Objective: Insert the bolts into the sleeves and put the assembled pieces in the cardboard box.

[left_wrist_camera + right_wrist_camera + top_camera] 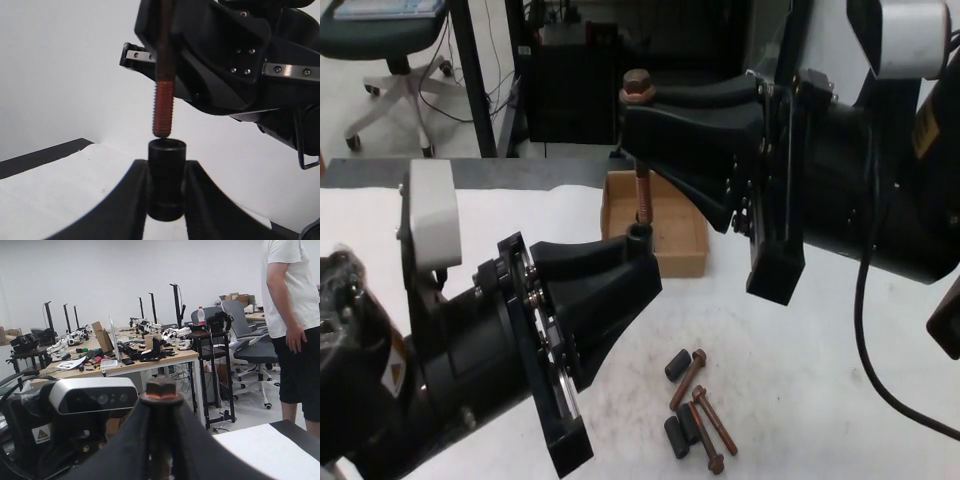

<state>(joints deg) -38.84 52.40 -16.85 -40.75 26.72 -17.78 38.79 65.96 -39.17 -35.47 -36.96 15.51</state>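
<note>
Zero pieces boxed: cardboard box [680, 262] at 12 o'clock looks empty where visible. Left claw [636, 252] clenched on upright sleeve [166, 150]. Right claw [645, 130] grips bolt [162, 107], tip just above sleeve mouth, not in. Loose bolts [705, 420] and loose sleeves [677, 365] lie at 6 o'clock on table [820, 380].

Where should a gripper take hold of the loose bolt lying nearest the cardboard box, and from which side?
Probably mid-shank on the bolt, coming down from above and closing across it: it lies flat on the bench, and a sleeve beside its head end leaves little room.
</note>
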